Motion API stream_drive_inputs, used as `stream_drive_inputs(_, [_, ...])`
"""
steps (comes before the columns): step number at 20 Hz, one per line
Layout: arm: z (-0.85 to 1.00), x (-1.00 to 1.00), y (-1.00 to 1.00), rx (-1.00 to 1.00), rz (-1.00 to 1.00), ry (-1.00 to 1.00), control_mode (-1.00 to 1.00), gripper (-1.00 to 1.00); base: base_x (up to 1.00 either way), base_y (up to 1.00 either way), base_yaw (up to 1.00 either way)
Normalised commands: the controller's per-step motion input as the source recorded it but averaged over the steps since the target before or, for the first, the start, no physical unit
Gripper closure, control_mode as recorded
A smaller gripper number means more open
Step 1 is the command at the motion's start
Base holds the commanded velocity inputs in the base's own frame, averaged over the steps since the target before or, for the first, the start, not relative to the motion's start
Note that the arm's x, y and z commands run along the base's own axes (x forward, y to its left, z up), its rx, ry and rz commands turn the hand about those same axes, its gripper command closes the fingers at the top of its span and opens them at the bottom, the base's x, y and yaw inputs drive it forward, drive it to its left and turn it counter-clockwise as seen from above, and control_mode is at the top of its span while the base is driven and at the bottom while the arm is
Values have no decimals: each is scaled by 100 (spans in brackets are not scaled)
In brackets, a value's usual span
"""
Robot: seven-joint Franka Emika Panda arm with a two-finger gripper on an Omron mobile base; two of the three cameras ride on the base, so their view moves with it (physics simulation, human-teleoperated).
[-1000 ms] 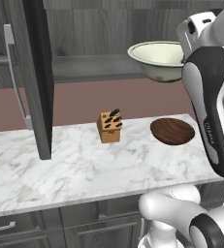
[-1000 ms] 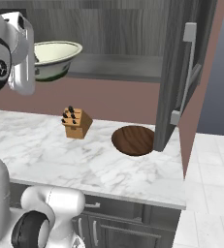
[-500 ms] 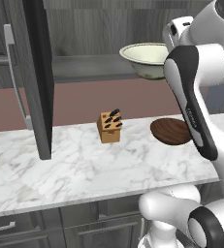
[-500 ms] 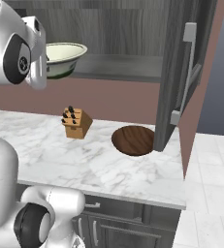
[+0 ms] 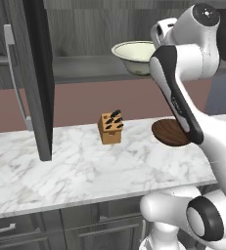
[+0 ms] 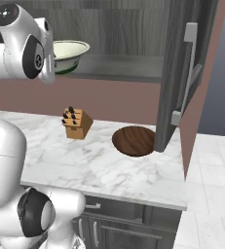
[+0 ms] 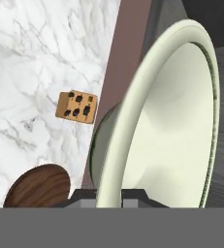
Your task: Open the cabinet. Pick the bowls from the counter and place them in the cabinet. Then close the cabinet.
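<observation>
Cream bowl (image 7: 167, 126) pinched, seemingly inside cabinet (image 5: 85, 29).

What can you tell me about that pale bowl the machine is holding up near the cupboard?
The cream-white bowl is deep and round, looks like glazed ceramic, with a darker greenish band around its lower outside and a pale, empty inside. It stays upright, lifted well above the counter, at the open cabinet front, level with its lowest shelf. The hand is shut on its rim, one finger on each side of the wall. I cannot tell whether it already rests on the shelf.
</observation>
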Motion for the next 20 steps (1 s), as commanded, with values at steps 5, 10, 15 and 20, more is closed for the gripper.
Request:
stream_drive_inputs(5, [0,55,8,0,2,0,-100,100,0,0,0])
stream_drive_inputs(10, [-2,51,12,0,1,0,-100,100,0,0,0])
stream_drive_inputs(15, [-8,47,16,0,1,0,-100,100,0,0,0])
stream_drive_inputs(20, [-5,46,13,0,1,0,-100,100,0,0,0])
